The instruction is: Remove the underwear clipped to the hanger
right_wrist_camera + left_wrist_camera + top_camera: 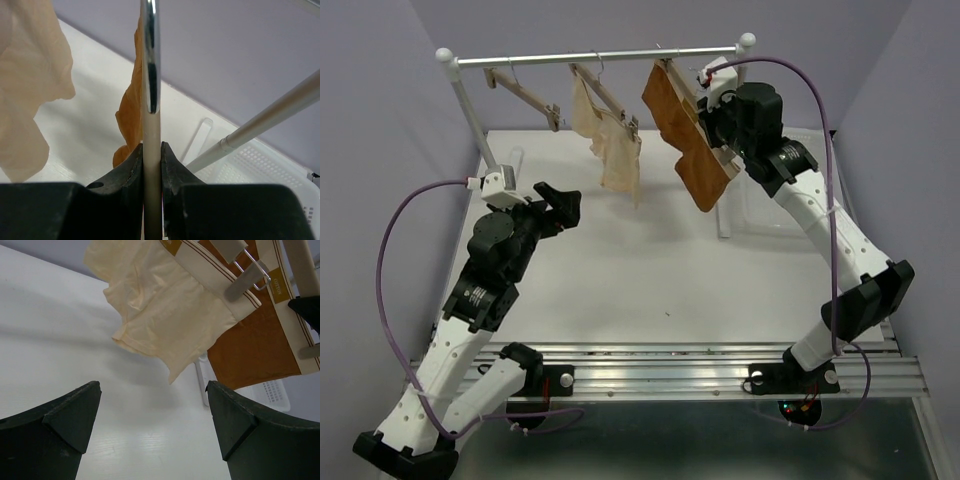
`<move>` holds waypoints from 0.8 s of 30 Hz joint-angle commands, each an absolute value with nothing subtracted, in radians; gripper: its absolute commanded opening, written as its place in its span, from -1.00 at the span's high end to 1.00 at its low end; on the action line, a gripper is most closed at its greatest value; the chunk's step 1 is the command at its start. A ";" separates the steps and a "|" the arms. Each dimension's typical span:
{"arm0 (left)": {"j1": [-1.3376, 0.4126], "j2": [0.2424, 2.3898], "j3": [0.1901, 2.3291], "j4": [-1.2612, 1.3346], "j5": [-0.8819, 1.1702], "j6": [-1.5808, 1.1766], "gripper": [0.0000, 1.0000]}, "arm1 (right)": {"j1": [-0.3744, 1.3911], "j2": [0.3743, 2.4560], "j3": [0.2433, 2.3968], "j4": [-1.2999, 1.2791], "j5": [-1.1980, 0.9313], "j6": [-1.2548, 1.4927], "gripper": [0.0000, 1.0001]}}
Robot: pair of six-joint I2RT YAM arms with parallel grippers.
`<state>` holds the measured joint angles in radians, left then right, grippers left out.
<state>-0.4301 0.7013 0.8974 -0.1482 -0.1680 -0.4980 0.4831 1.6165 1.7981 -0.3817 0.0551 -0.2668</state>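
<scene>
The rust-brown underwear [685, 130] hangs from the hanger [725, 165], the rightmost one on the rail, and tilts down to the right. My right gripper [715, 110] is at this hanger from the right. In the right wrist view its jaws [151, 147] are shut on the pale wooden bar [151, 130], seen edge-on, with a metal clip [149, 55] above and the brown fabric [129, 107] just left of the bar. My left gripper [565, 205] hovers high over the table left of centre, open and empty [152, 387], and faces the brown underwear [250, 350] from below.
A pale cream underwear [615, 140] hangs on a second wooden hanger [605, 90], just left of the brown one. A third, bare hanger [525, 95] hangs further left on the metal rail [595, 58]. A white perforated basket [770, 205] sits on the table at the right.
</scene>
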 commanded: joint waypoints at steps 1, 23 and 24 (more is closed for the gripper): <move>-0.428 0.704 0.902 -0.064 -0.127 -0.445 -0.98 | 0.480 1.537 1.783 -0.374 0.035 -0.284 0.99; -0.307 1.080 1.023 0.460 0.871 -0.161 -0.98 | 0.480 1.086 1.407 -0.776 -0.314 -0.034 0.99; -0.279 1.118 1.003 0.516 1.064 -0.179 -0.98 | 0.480 1.083 1.410 -0.791 -0.339 -0.040 0.99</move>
